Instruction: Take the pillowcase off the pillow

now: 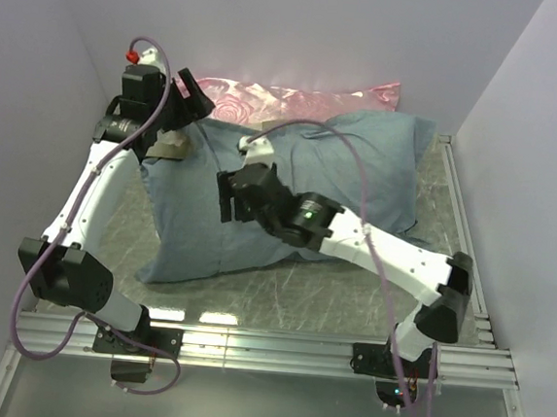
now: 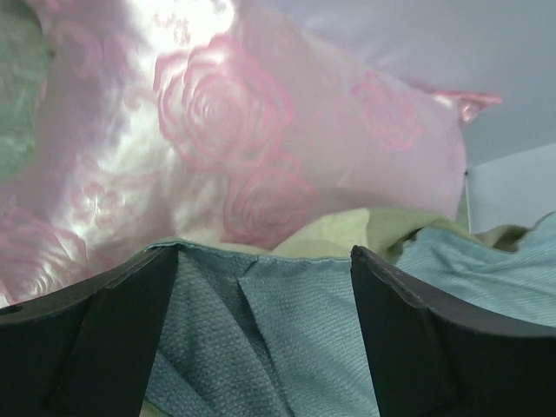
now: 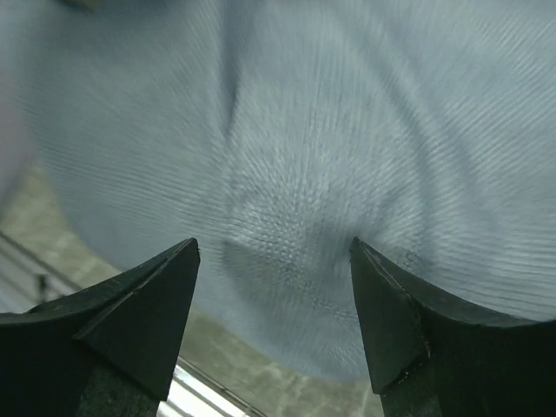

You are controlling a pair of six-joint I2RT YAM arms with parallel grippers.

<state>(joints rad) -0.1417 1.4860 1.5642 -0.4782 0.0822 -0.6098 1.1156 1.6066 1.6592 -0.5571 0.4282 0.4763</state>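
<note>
The pillowcase [image 1: 360, 167] lies plump across the middle of the table [image 1: 299, 303], slate blue-grey face up and creased, with a tan scrap of its other side peeking out at the far-left corner. The pink rose-patterned pillow [image 1: 298, 101] sits just behind it, against the back wall. Left arm stretches up the left side, elbow low, left gripper [image 2: 265, 252] tipped at that far-left corner — fingers spread wide, a blue fold lying between them, not pinched. Over to the right arm — reaching leftward across the cover, right gripper [image 3: 274, 245] hovering at its near-left half, fingers wide apart, clasping nothing, blue cloth right in front.
</note>
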